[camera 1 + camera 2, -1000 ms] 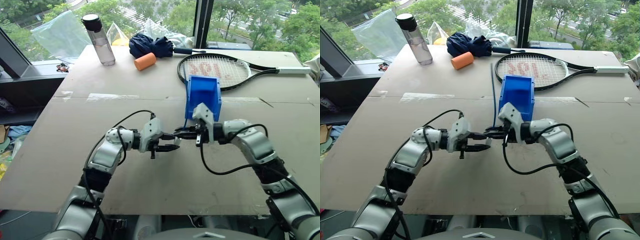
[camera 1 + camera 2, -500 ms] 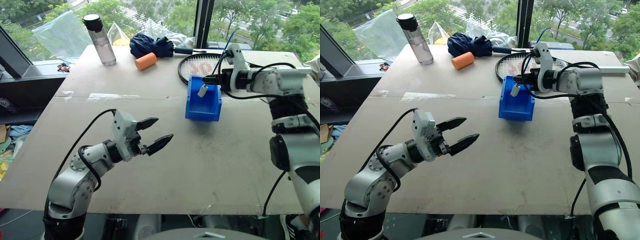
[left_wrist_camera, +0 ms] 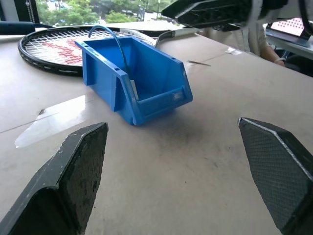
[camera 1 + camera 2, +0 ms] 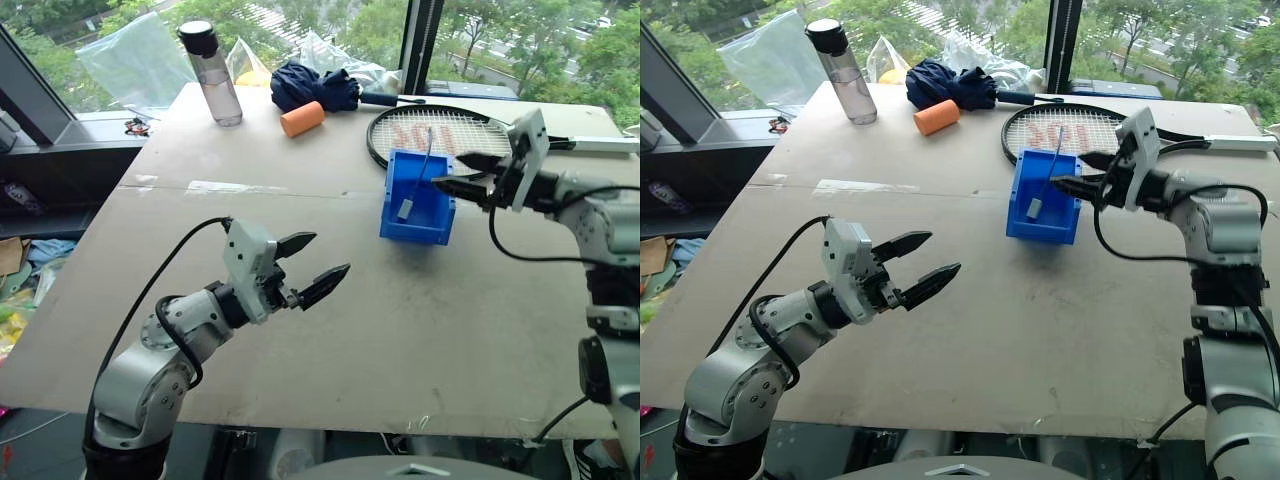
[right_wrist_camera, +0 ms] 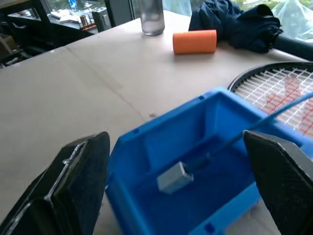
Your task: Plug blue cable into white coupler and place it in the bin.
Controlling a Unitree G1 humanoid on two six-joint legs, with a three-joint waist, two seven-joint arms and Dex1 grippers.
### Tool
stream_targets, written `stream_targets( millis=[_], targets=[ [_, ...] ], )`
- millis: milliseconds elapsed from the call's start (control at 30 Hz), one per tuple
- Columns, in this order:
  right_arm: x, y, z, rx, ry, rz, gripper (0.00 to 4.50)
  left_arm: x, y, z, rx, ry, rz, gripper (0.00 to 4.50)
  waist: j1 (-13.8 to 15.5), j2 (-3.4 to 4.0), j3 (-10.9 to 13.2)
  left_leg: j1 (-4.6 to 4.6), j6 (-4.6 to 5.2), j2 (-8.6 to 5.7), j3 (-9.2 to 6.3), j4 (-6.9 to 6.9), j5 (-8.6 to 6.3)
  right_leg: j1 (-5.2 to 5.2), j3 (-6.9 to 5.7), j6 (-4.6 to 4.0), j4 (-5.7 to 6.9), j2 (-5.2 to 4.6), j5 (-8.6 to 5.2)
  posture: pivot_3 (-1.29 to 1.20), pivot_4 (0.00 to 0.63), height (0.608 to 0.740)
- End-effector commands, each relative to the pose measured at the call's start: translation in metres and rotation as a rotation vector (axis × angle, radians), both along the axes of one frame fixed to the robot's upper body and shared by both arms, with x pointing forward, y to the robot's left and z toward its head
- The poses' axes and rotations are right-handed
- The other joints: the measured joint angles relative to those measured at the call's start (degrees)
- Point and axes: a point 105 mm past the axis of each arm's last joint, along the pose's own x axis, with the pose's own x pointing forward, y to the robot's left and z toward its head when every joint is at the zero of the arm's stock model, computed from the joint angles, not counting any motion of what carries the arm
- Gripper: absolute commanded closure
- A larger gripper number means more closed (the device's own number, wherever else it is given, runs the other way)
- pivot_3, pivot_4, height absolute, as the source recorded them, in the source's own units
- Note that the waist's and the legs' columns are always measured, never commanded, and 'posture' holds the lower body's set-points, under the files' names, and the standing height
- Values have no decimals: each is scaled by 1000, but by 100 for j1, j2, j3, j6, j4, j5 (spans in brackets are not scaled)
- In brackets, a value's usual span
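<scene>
Head views: the small bright blue plastic bin (image 4: 415, 205) sits mid-table, just in front of a black-framed tennis racket (image 4: 440, 138). The thin blue cable (image 4: 424, 165) arcs over the bin's tall back wall, and its end, with the tiny white coupler (image 4: 405, 209) on it, hangs inside the bin. The placing looks done. The right gripper (image 4: 463, 175) is beside the bin, fingers spread and empty, consistent with a release. The left gripper (image 4: 312, 264) hangs over bare table, well apart from the bin, jaws wide, holding nothing; probably parked out of the way.

Left wrist view: bin (image 3: 142, 81) ahead between spread fingers (image 3: 68, 181); cable (image 3: 115, 41) loops over its rim.

Right wrist view: coupler (image 5: 173, 177) inside the bin (image 5: 146, 147), cable (image 5: 234, 139) running out over the far wall; whether it rests on the floor I cannot tell.
</scene>
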Motion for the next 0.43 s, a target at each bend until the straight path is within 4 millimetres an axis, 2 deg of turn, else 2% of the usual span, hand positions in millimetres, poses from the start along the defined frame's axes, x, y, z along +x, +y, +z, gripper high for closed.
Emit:
stream_targets(
  millis=[33,167,367,433],
  targets=[
    [-53,-26,21,-104,-181,-29,30,-7,15,1,39,6,-3,143,-14,14,3,6,0,1,5,1,0,2,3,0,1,2,0,0,150,740],
    [-102,-71,-8,-254,-160,-139,30,-18,41,-11,95,81,10,143,-29,3,-5,42,0,8,19,-1,0,25,15,-21,-6,16,-18,0,150,740],
    [-147,-119,-39,-372,-61,-239,30,-32,64,-26,157,164,7,143,-85,12,6,84,0,14,49,-1,-1,47,44,1,-4,18,-35,0,150,740],
    [-157,-129,-47,-394,-30,-254,30,-34,67,-28,169,172,-4,143,-89,11,5,85,0,14,51,-1,-1,47,46,1,-5,18,-35,0,150,740]
  ],
)
